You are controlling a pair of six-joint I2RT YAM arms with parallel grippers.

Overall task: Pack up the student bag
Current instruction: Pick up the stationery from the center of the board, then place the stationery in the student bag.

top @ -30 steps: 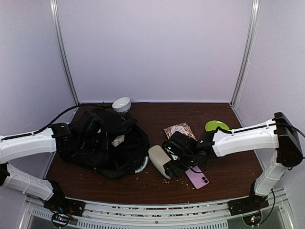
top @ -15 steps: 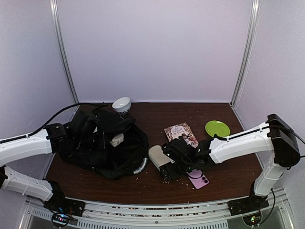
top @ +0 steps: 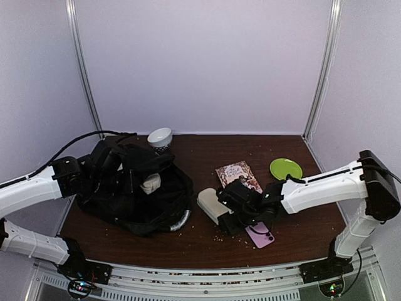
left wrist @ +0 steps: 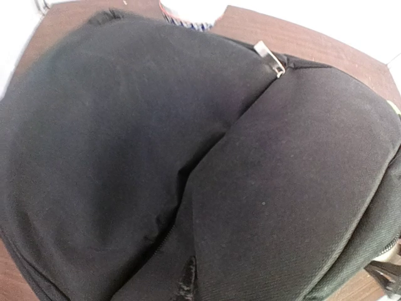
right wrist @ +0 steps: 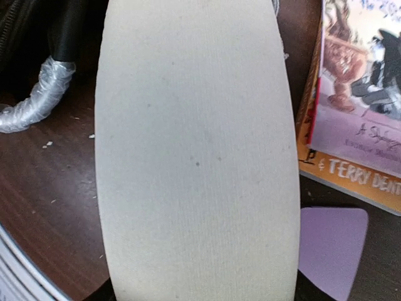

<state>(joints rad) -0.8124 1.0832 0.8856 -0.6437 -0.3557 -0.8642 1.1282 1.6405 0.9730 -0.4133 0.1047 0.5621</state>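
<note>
Close beside student bag (top: 135, 195) — cream case (top: 208, 204).

It was a robotics lab booth: plain pale walls (top: 200, 63) and metal posts (top: 84, 69) (one at each back corner) enclosed a brown table (top: 207, 241), with white robot arms (top: 319, 183) bolted to a metal rail (top: 200, 276).
</note>
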